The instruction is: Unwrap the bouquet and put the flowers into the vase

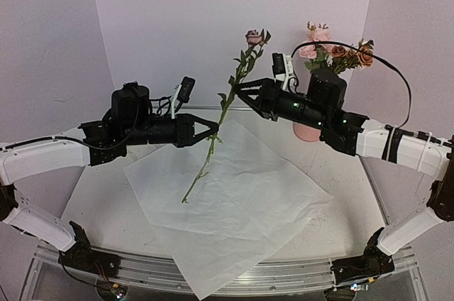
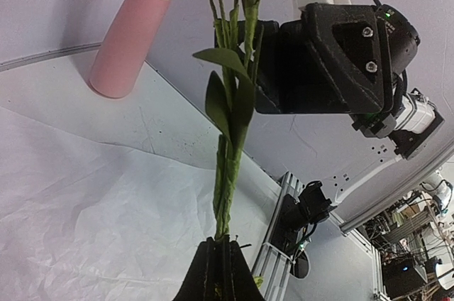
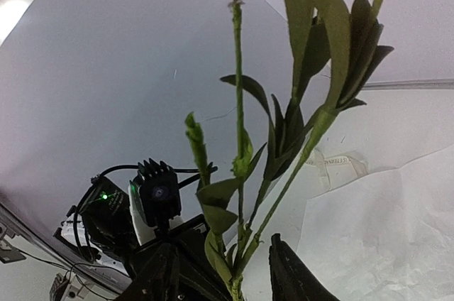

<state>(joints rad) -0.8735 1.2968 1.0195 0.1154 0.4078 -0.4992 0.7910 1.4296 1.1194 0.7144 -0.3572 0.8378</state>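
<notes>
Left jaws pinch a flower stem, right jaws gape around it, over white paper.

Top external: set above and behind arm bases, faced forward and down across table to back wall; whole workspace seen from afar. Left wrist: set close behind left gripper, aimed along flower stem toward vase and right arm. Right wrist: set close behind right gripper, aimed toward left arm. Flower stem and white paper shared by all three views.
</notes>
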